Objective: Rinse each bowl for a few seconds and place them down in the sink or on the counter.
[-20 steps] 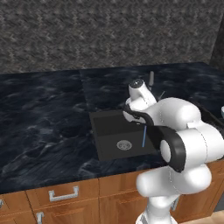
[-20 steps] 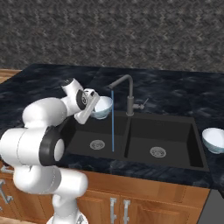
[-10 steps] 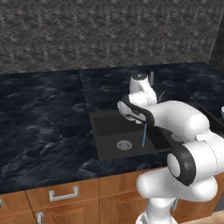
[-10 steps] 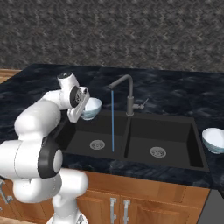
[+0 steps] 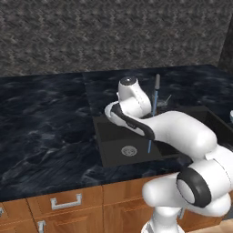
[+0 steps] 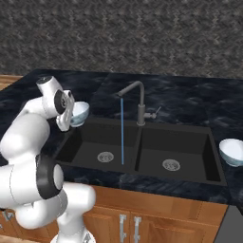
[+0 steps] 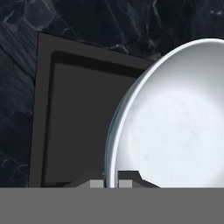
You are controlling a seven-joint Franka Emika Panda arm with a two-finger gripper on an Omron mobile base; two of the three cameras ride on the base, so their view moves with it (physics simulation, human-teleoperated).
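Note:
My gripper (image 6: 69, 115) is shut on the rim of a white, blue-tinted bowl (image 6: 79, 113). It holds the bowl roughly upright in the air over the far left corner of the black sink (image 6: 90, 142). In the hand view the bowl (image 7: 175, 122) fills the right side, with its rim pinched between my fingertips at my gripper (image 7: 111, 183). The left basin (image 7: 74, 118) lies beyond it. A second bowl (image 6: 231, 151) stands upright on the counter (image 6: 190, 102), right of the sink.
The gooseneck faucet (image 6: 139, 100) runs a thin blue water stream (image 6: 122, 135) into the left basin, right of the held bowl. My white arm (image 5: 173, 132) crosses over the sink (image 5: 113, 136) in the left base view. A grey speckled wall backs the counter.
The arm has carried the bowl leftward, away from the water stream, to the sink's far left corner. The second bowl and the faucet have not moved.

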